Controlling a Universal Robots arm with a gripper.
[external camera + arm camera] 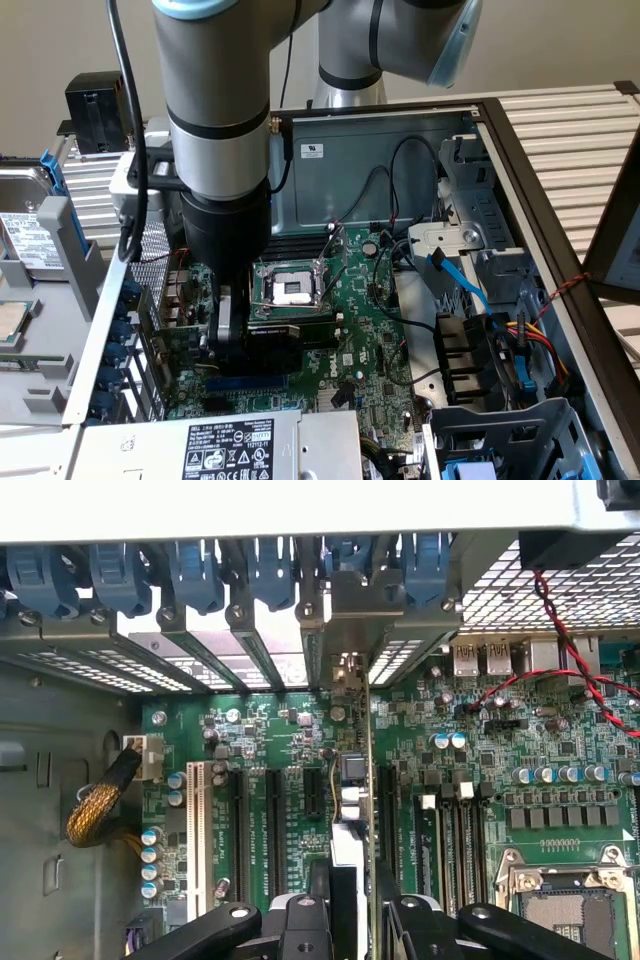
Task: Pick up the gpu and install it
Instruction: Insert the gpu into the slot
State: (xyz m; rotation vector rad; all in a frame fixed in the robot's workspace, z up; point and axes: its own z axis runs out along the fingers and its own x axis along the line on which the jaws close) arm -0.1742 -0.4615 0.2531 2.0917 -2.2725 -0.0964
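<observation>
Green-edged and standing on its edge, the one gpu (352,810) is clenched between the two fingers (297,930) of the single claw (352,925), low over the one motherboard (270,740). Its metal bracket end lies ahead of the claw. One empty processor socket (292,288) sits just beside the claw.

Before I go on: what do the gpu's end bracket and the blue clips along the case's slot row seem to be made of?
The gpu bracket: bare silvery metal, probably thin stamped sheet; it glints dully. The blue clips: likely moulded plastic, with an even matte blue and rounded edges. Neither can be confirmed by look alone.
</observation>
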